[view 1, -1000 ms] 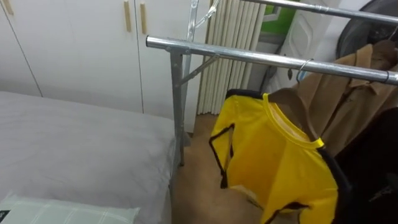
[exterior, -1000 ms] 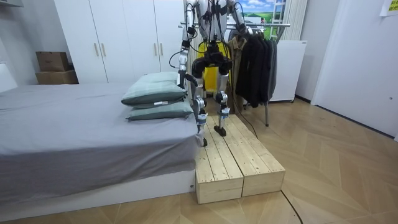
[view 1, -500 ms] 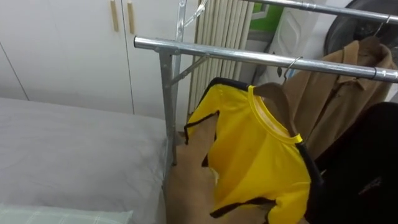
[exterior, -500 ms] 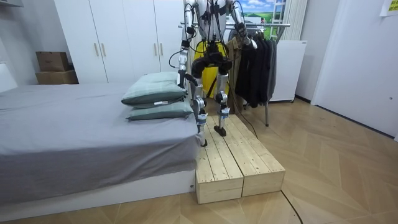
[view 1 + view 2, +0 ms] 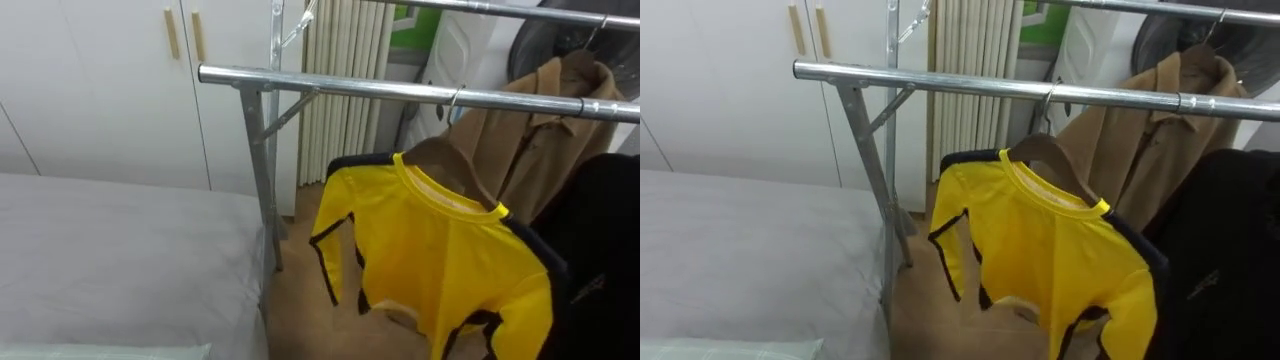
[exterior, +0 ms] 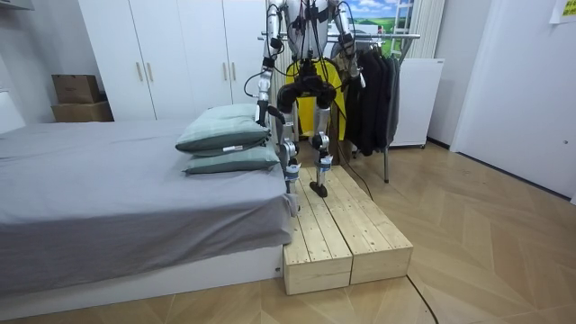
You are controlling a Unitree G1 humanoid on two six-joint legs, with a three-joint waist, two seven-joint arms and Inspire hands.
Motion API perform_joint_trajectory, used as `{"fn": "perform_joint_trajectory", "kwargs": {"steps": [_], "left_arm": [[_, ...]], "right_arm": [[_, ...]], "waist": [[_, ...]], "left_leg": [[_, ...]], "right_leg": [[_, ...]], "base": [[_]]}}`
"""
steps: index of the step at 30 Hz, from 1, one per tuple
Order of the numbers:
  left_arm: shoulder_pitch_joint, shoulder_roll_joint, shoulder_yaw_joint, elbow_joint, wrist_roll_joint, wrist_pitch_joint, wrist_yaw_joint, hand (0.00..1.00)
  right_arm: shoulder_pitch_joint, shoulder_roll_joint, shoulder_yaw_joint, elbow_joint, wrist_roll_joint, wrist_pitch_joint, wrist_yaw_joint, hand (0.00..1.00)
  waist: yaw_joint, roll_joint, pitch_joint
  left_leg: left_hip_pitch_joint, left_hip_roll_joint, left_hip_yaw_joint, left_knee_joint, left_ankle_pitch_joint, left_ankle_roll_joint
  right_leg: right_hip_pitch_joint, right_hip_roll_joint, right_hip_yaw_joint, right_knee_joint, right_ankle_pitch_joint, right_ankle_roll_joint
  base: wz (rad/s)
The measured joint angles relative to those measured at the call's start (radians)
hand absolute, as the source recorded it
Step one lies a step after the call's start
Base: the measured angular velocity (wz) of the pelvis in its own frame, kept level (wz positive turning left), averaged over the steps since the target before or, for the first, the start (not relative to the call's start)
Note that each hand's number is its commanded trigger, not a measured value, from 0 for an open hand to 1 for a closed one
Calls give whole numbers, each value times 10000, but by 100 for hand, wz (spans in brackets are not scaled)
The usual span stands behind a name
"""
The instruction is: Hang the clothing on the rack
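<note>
Left eye view: the yellow shirt (image 5: 440,250) hangs on a brown hanger (image 5: 452,165). The hanger's hook sits over the silver rail (image 5: 380,90), near the middle of the rail's visible length and well right of the post. The collar is up and the hem down. The shoulder line slopes from upper left to lower right, with a black-trimmed sleeve dangling at the left. A tan coat (image 5: 545,130) and a black garment (image 5: 600,240) hang to its right. The grey bed (image 5: 120,260) lies left of the post.

Right eye view: the same arrangement, the shirt under the rail.

Room view: I stand on a wooden platform (image 6: 346,234) beside the bed, facing the rack. My left hand (image 6: 264,112) hangs low, left of the shirt; my right hand (image 6: 347,52) is lowered below the rail. Both are open, not grasping.
</note>
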Motion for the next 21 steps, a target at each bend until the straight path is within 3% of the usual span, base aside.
{"fn": "perform_joint_trajectory", "kwargs": {"steps": [8, 13, 21], "left_arm": [[0, -13, -48, 0, -203, 2, 0, 0], [-17, -19, -274, 83, -668, -7, 160, 0], [-431, -18, -413, 743, -1064, -92, 476, 0]], "right_arm": [[-51, 32, 755, 1355, 638, -15, 915, 0], [-557, 160, 775, 3100, 1462, -369, 1225, 0], [-642, 269, 805, 4078, 2608, -673, 1690, 0]], "waist": [[10, 66, -4], [-3, 153, 28], [-62, 259, 47]], "left_leg": [[7, 0, -11, 17, 15, 23], [59, -1, -30, 9, 13, 22], [-26, 0, -39, 34, 11, 19]], "right_leg": [[5, -17, -59, -12, 7, -8], [49, -20, -64, -20, 7, -7], [18, -23, -77, -4, 7, -7]], "base": [[0], [0], [0]]}}
